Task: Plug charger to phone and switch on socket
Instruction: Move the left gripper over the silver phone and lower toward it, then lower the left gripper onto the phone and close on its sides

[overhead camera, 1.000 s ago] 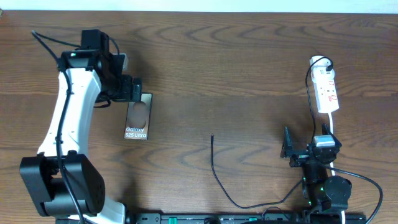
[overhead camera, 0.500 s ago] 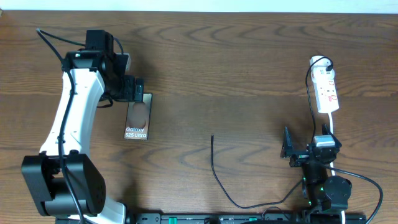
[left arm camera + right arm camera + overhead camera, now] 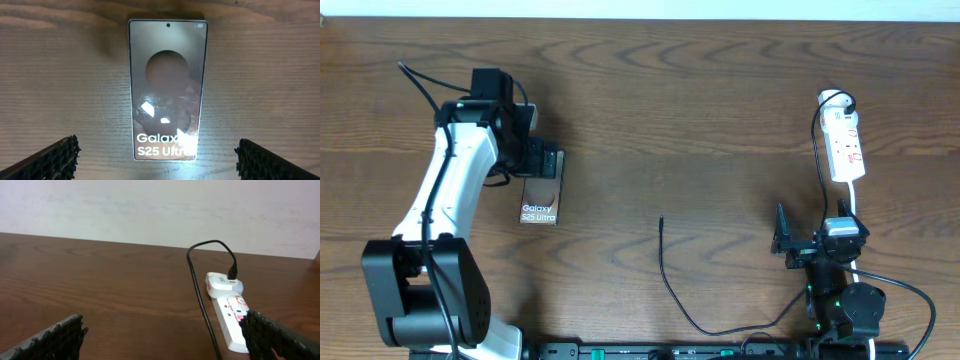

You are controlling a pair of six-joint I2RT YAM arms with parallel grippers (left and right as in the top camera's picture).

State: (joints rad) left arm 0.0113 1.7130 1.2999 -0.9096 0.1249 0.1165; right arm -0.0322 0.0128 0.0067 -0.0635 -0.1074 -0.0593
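Note:
The phone [image 3: 540,198] lies flat on the wooden table at the left, face up, lettering toward the near edge; the left wrist view shows its whole face [image 3: 167,90]. My left gripper [image 3: 542,160] hangs over the phone's far end, open [image 3: 157,147], with its fingers well apart and nothing between them. The charger's tip [image 3: 661,221] rests on the table near the middle, and its thin black cable [image 3: 672,290] curves toward the near edge. The socket [image 3: 846,146] lies at the right [image 3: 231,317]. My right gripper [image 3: 818,238] sits just in front of it, open [image 3: 164,323].
A white round plug [image 3: 223,283] with a black cord [image 3: 197,287] sits in the socket's far end. A pale wall [image 3: 150,205] stands behind the table's far edge. The bases of both arms stand along the near edge.
My left arm has lowered its gripper a little over the phone's far end. The right arm, charger and socket have not moved.

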